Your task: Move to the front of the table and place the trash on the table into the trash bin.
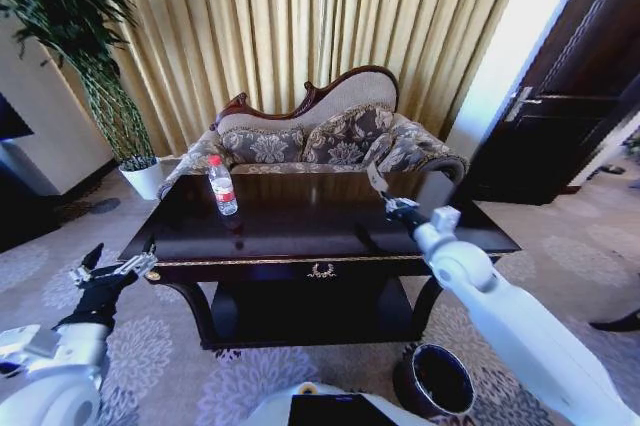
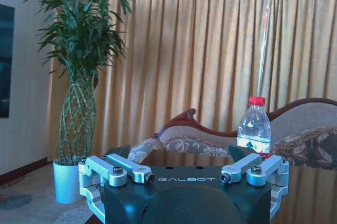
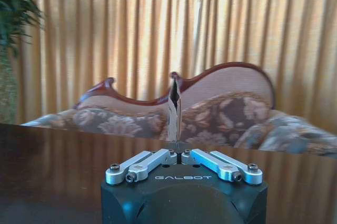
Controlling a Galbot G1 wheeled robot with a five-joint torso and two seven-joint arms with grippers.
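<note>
Holding a thin scrap (image 3: 174,109) pinched tight above the table (image 1: 300,236), the right gripper (image 1: 378,186) next must carry it down to the trash bin (image 1: 437,379) beside the table, while the left gripper (image 1: 112,268) waits spread wide by the table's corner.

The word "GALBOT" stands in pale capitals on the dark housing of the left gripper (image 2: 184,174), between its two metal linkages. The same "GALBOT" mark sits on the black body of the right gripper (image 3: 175,145), just under its linkages. The bottle (image 2: 254,127) carries a label, but its print is too small to read.
</note>
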